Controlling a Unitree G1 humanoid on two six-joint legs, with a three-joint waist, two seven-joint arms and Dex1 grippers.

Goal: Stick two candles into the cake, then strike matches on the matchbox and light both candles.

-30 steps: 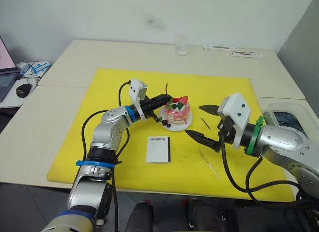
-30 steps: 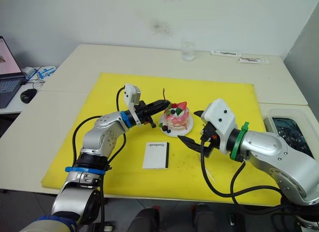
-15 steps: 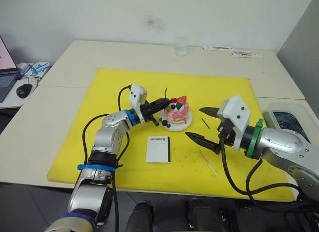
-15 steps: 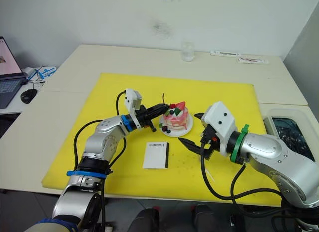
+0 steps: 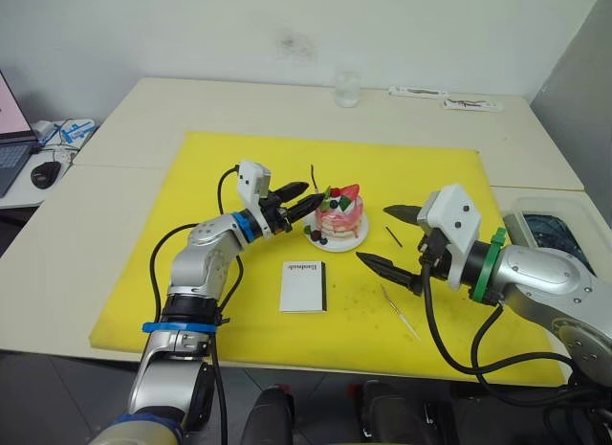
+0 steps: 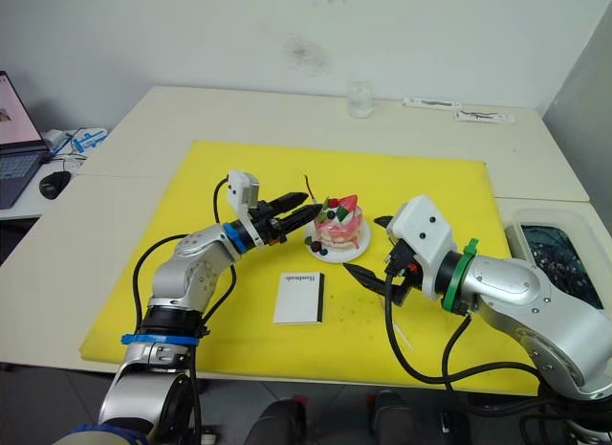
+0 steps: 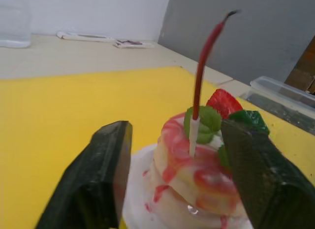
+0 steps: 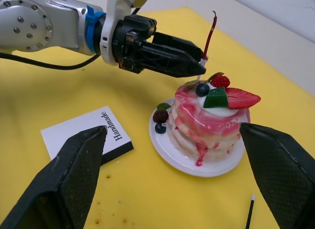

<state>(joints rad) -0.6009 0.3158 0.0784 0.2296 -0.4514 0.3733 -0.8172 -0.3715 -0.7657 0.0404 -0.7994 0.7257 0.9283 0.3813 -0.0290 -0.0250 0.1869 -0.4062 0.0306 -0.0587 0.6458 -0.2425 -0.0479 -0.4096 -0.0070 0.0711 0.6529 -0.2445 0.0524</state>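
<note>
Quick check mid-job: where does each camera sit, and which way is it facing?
Eyes: on the head, looking down on both arms over the yellow mat.
Left wrist: sighting between its open fingers at the cake and standing candle.
Right wrist: facing the cake, matchbox and left gripper.
All share the cake.

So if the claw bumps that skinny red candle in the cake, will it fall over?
Probably. The candle is very thin, tall and already curved, so it likely bends or tips easily. It stands near the edge of the cake, whose layers look soft, so the hold may be weak.
</note>
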